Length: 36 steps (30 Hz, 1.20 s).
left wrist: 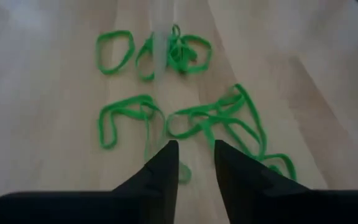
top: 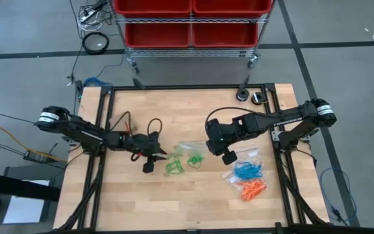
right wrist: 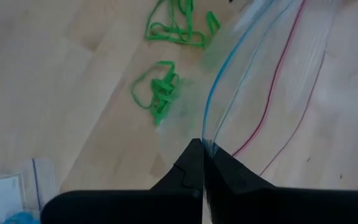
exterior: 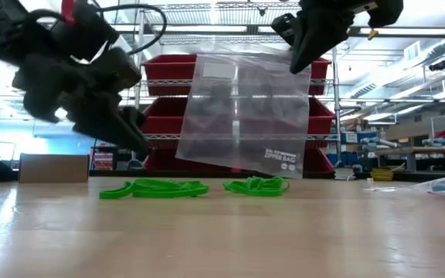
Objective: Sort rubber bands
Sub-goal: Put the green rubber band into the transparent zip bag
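Left gripper (left wrist: 194, 163) low over the table, fingers slightly parted, right gripper (right wrist: 202, 163) raised, fingers pinched together

Workshop behind my table.
I see a wire cart (top: 190, 29) with red bins (top: 153, 6) on grey floor (top: 343, 39); ceiling strip lights (exterior: 408, 32) on.

"ZIPPER BAG" printed on hanging clear plastic bag (exterior: 242, 116) (smaller print above it unreadable)
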Each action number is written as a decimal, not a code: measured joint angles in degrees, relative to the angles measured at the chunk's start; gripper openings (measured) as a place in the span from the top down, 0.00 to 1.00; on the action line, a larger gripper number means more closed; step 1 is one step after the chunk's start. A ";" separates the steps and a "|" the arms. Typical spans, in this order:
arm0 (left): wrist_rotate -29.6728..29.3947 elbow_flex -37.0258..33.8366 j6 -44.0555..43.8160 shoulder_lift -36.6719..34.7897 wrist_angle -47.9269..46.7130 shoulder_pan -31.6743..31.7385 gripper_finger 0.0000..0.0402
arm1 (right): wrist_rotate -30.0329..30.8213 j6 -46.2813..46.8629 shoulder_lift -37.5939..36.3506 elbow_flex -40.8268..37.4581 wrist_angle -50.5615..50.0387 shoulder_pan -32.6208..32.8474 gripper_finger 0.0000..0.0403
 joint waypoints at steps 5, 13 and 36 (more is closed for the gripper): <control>-0.50 -0.42 -0.48 4.84 0.92 0.00 0.63 | -0.08 0.48 0.00 0.00 2.26 -0.42 1.00; -2.78 0.47 -4.48 13.98 7.80 -0.04 0.55 | -0.12 1.16 0.00 0.00 3.38 -0.40 1.00; 0.90 5.69 0.16 5.78 -6.93 -1.94 0.99 | -0.12 1.27 0.00 0.00 2.59 -0.40 1.00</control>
